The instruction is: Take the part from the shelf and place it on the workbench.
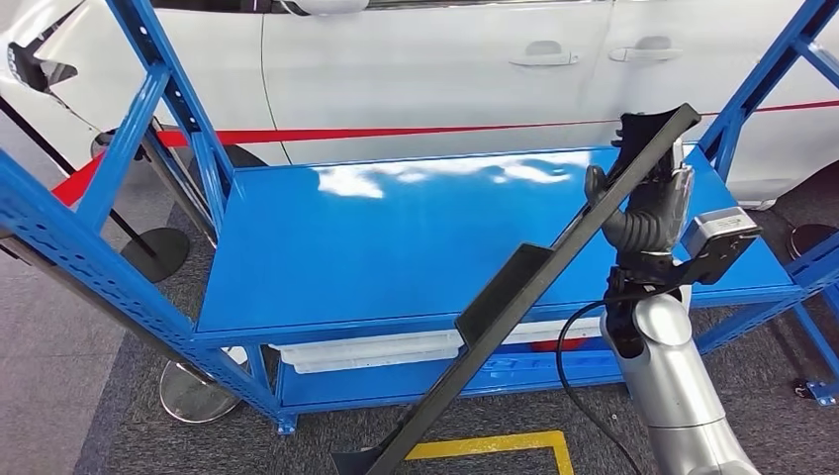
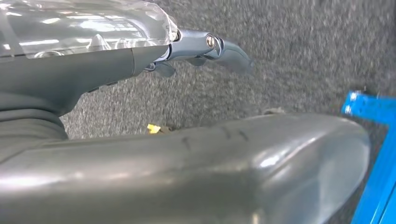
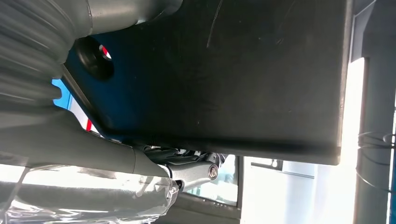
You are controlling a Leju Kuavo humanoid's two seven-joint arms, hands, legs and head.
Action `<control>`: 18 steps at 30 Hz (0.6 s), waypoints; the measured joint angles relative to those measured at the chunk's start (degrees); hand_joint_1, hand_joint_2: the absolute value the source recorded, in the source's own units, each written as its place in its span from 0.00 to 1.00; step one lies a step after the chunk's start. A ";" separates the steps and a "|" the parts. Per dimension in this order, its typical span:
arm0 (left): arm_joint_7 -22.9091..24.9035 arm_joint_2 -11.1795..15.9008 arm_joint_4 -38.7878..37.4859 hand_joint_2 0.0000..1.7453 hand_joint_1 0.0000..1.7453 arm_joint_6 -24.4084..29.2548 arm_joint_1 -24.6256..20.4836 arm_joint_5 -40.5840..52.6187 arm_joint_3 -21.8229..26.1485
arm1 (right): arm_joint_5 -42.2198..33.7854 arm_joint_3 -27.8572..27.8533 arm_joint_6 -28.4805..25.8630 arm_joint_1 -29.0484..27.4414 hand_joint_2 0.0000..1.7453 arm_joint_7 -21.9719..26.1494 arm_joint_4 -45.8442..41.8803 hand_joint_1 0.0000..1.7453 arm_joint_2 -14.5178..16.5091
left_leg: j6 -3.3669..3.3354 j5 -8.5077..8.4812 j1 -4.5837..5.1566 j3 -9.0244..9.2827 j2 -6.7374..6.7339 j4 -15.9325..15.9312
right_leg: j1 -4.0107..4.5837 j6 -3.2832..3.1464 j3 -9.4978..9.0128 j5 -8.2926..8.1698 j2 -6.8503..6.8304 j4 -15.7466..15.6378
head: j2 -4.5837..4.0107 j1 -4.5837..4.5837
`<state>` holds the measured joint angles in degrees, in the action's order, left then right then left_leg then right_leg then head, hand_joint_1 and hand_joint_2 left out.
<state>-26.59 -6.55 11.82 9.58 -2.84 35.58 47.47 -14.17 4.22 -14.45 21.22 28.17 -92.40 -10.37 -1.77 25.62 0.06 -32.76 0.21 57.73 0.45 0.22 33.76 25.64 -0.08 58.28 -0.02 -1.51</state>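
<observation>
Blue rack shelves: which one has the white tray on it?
The lower blue metal shelf holds the long white tray; the glossy upper blue shelf carries none.

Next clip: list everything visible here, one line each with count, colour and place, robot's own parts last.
part: one, black, long flat strip slanting from the floor up over the shelf's right side, held near its upper end.
shelf: one, blue metal rack, straight ahead; its top deck is bare and glossy.
tray: one, white, on the lower deck.
car: one, white, behind the shelf.
barrier tape: one, red, stretched along the car.
stanchion bases: two, round metal, on the floor left of the shelf.
floor marking: one, yellow, on grey carpet.
right robot hand: one, dark, gripping the part.
left robot hand: one, grey, hanging over the carpet, holding nothing.
</observation>
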 joint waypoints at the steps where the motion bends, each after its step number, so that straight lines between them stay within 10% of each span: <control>1: 0.13 -0.02 0.00 0.00 0.00 0.28 0.02 -0.12 0.22 | -0.50 0.01 0.03 0.00 1.00 0.16 0.19 1.00 -0.03 | -0.20 -0.27 -0.20 0.15 0.00 -0.40 | -0.04 0.30 0.36 0.69 0.02 0.87 | 0.00 0.00; 6: 1.27 -0.03 0.00 0.00 0.00 1.82 0.08 -0.31 1.00 | -3.27 0.13 0.28 -1.14 1.00 0.25 1.04 1.00 -0.10 | -0.42 -0.56 -0.62 0.27 -0.01 -0.86 | -1.39 1.85 7.46 7.32 0.09 15.57 | 0.00 0.02; 11: 1.47 0.00 -0.02 0.00 0.00 2.25 0.20 -0.25 1.59 | -5.33 0.34 2.20 -2.42 1.00 1.76 1.30 1.00 -0.16 | 1.02 0.24 -1.12 0.27 0.18 0.34 | -2.40 2.80 1.10 0.02 0.19 2.22 | 0.00 0.02; 15: 2.07 0.07 -0.02 0.00 0.00 2.51 0.31 -0.19 1.92 | -7.08 0.65 5.33 -4.80 1.00 4.19 1.09 1.00 -0.40 | 2.25 0.50 -1.11 -0.11 0.30 0.75 | -1.98 1.13 0.79 -0.24 0.41 0.72 | 0.00 0.01; 18: 2.44 0.07 -0.02 0.00 0.00 2.96 0.35 0.10 1.97 | -7.02 1.25 6.79 -6.17 1.00 6.09 0.40 1.00 -0.26 | 2.75 4.61 -1.29 -2.24 0.12 6.15 | -1.97 -0.33 1.07 -0.66 0.19 0.48 | 0.00 -0.01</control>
<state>-24.15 -6.48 11.80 12.54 -2.49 35.68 49.44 -21.19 5.47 -7.66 15.04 34.26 -92.00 -10.63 0.99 30.23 -1.22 -35.00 0.33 63.87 -1.52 -0.10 34.84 24.98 0.11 58.76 -0.02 -1.51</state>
